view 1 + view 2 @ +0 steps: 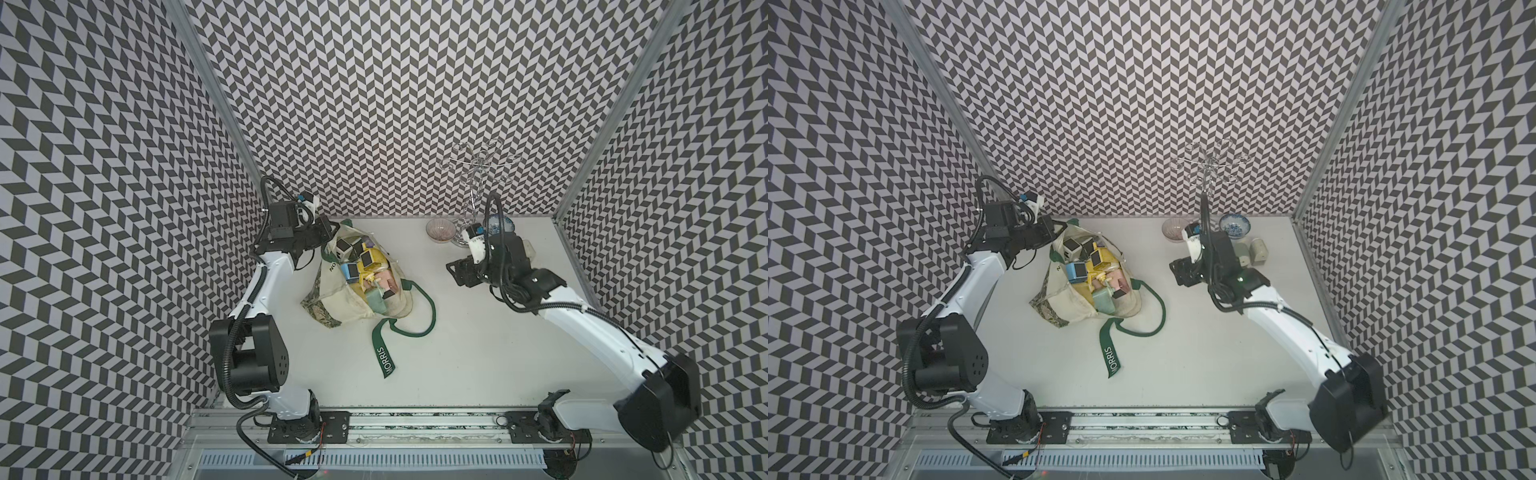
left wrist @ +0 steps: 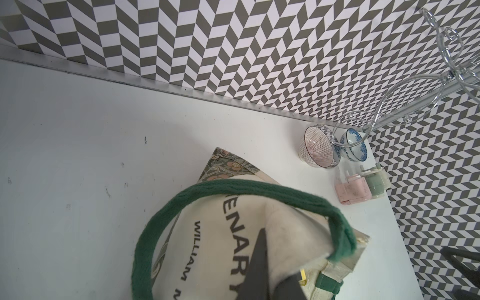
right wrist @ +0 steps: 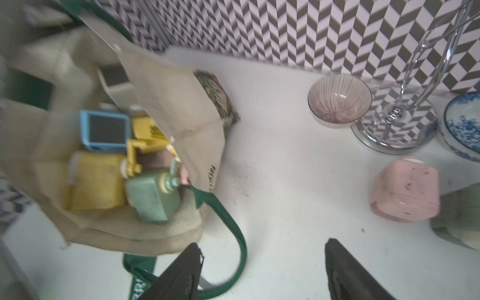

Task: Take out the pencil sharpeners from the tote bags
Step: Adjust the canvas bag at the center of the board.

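Three out: pink sharpener (image 3: 405,192), green sharpener (image 2: 375,185) and cream sharpener, just beside each other near blue bowl (image 3: 462,122), far right of table (image 1: 457,353).
in bag: other sharpeners (image 1: 365,266) piled in tote bag (image 1: 353,307), mouth open, left of centre.
left gripper (image 2: 278,257): pressed together, pinching bag's cream rim.
right gripper (image 3: 262,265): spread, empty, over table between bag and pink sharpener.

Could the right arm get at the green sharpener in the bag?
Probably yes: the right gripper is open and empty, the tote bag gapes toward it, and the green sharpener lies uncovered at the mouth.
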Action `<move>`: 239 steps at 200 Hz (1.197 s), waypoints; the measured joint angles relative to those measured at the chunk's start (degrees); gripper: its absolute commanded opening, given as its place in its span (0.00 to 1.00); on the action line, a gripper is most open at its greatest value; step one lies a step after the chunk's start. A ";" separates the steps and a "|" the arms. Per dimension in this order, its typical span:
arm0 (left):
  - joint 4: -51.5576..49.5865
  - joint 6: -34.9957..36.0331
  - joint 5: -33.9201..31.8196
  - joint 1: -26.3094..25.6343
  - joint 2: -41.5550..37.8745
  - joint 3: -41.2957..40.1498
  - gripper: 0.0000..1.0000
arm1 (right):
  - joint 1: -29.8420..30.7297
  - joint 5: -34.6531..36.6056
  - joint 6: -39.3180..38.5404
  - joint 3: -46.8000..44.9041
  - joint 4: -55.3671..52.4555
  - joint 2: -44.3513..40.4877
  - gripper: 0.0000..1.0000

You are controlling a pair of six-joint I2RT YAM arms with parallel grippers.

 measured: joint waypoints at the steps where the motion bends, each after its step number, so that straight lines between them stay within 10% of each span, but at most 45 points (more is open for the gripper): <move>1: -0.02 0.07 -0.02 0.00 0.00 0.00 0.00 | -0.02 0.00 0.13 -0.39 0.46 -0.31 0.88; 7: -0.04 0.20 -0.02 0.00 0.00 0.00 0.00 | -0.11 -0.55 1.33 -4.24 4.72 -2.95 1.00; 50: -0.07 0.46 -0.02 0.00 0.00 0.00 0.00 | -0.66 -0.52 13.20 -24.37 34.10 -13.68 1.00; 75: -0.09 0.66 -0.02 -0.24 0.00 0.00 0.00 | -0.35 -8.70 16.22 -25.18 43.43 -9.22 0.84; 139: -1.75 1.81 0.00 -1.25 0.02 0.98 0.00 | 13.99 -18.01 11.65 -12.66 40.70 11.34 0.46; 239: -5.09 2.71 0.96 -2.29 1.57 4.15 0.00 | 27.45 -14.19 8.66 -3.91 39.19 29.68 0.33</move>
